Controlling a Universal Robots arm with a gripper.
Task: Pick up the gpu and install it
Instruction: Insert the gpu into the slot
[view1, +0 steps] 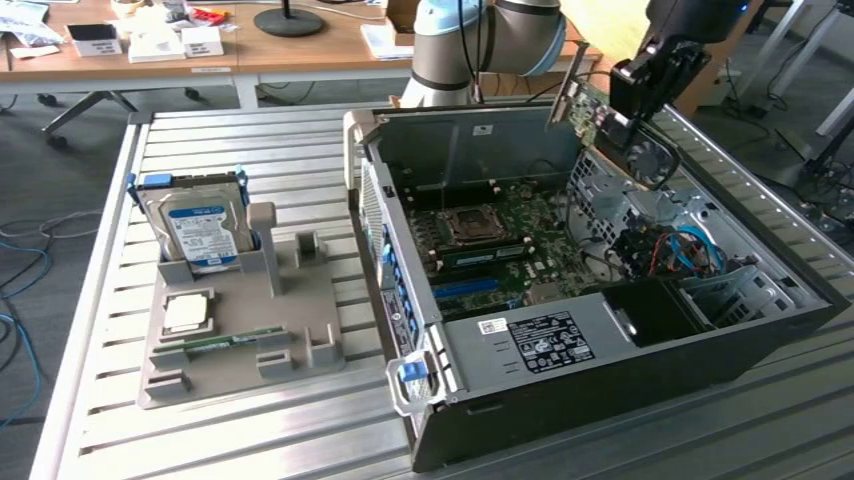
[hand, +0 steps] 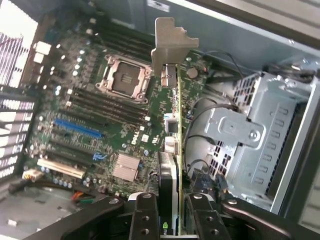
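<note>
The gpu (view1: 638, 152) is a dark card with a round fan and a silver bracket (view1: 574, 92). It hangs tilted above the back right corner of the open computer case (view1: 587, 380). My gripper (view1: 625, 108) is shut on its upper edge. In the wrist view the gpu (hand: 173, 125) is seen edge-on, clamped at its near end by my gripper (hand: 172, 220), with the bracket (hand: 169, 42) at the far end. Below it lies the green motherboard (hand: 100, 125), with a blue slot (hand: 77, 129) and an open CPU socket (hand: 122, 75). The card is clear of the board.
A grey drive cage (hand: 250, 135) and loose cables (hand: 200, 120) sit beside the card inside the case. On the slatted table, to the exterior view's left, a grey holder (view1: 247, 335) carries a hard drive (view1: 200, 228), a CPU chip (view1: 187, 312) and a memory stick (view1: 220, 342).
</note>
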